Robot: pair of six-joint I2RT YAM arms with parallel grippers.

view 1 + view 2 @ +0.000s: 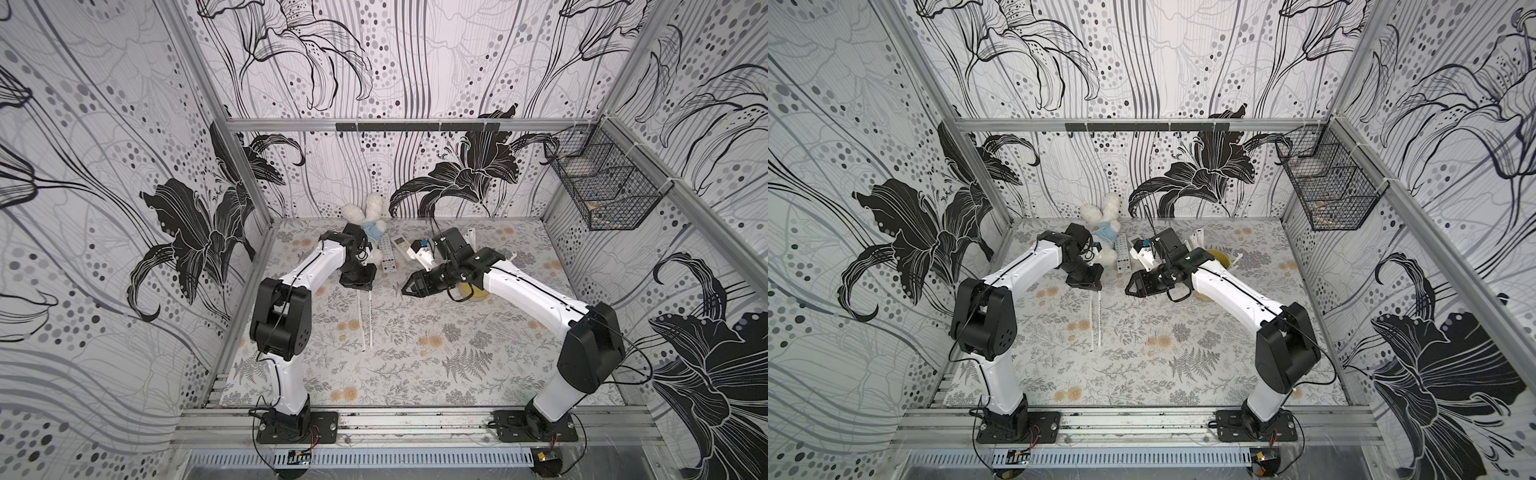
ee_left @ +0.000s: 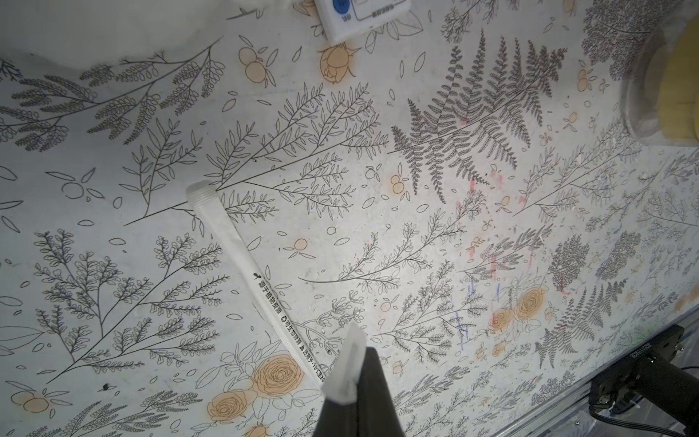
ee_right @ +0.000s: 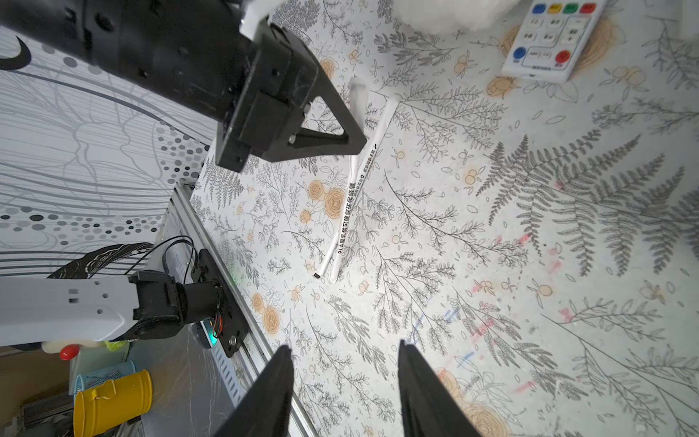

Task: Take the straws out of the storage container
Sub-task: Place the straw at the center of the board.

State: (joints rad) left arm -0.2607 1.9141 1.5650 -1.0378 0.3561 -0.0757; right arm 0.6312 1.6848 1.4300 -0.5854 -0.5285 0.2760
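The yellow cup (image 1: 1223, 261) stands in the far half of the surface (image 1: 415, 361), toward its right edge. The right arm crosses over it and hides most of it. Some white straws (image 1: 1196, 239) stick up out of the cup behind the arm; how many, I cannot tell. Two more straws are already out, in the middle of the surface toward the left edge, side by side and pointing from the far edge to the near edge. One straw (image 2: 246, 265) lies flat. The left end effector (image 3: 360, 143) is closed narrow on the other straw (image 3: 357, 92), close to its far end. The right end effector (image 3: 344, 378) is wide, with nothing between its fingers, and hangs above the surface near the cup. A black wire basket (image 1: 602, 187) hangs on the right wall; something pale is inside, too unclear to name. At the far edge lie a white plush rabbit (image 1: 370, 216) and two white remote controls (image 1: 386, 255). The surface has a print of ferns and orange flowers, and the walls show big black lilies.
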